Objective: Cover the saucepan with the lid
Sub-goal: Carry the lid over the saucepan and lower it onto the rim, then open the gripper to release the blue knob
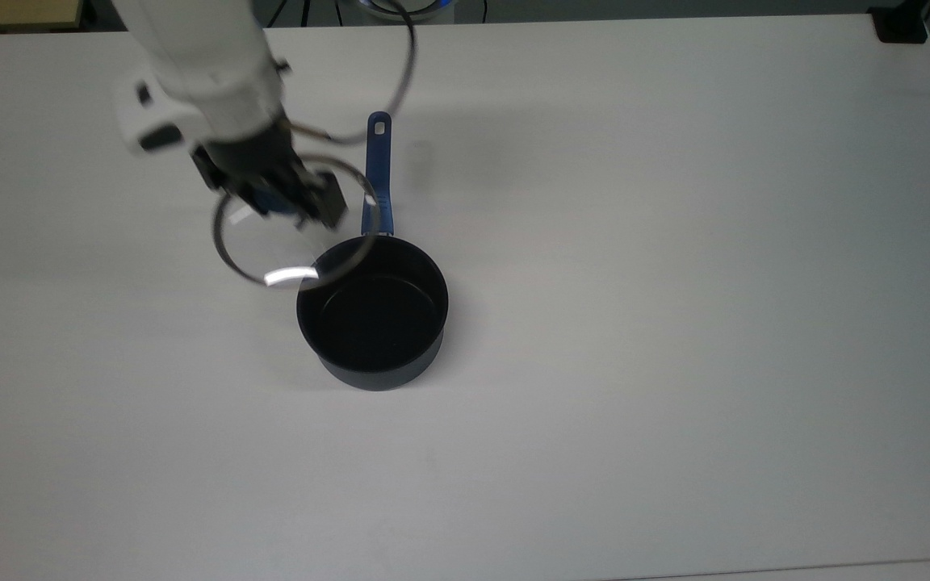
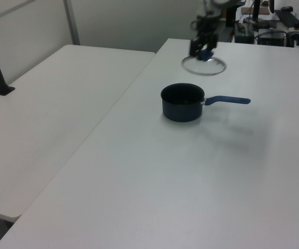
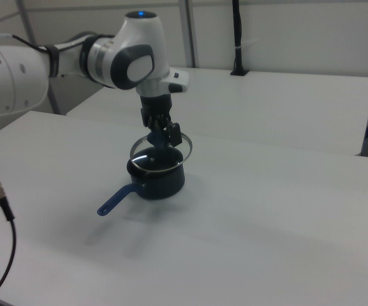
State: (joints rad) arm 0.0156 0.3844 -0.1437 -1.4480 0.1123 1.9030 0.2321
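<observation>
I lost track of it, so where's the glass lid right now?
The lid hangs in the air from the gripper, shut on its blue knob, up and to the top view's left of the saucepan, overlapping its rim.

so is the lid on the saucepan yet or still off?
Off. The lid hangs in the air from the hand, shut on its blue knob, and only partly overlaps the saucepan in the top view. The pan's black inside is uncovered.
</observation>
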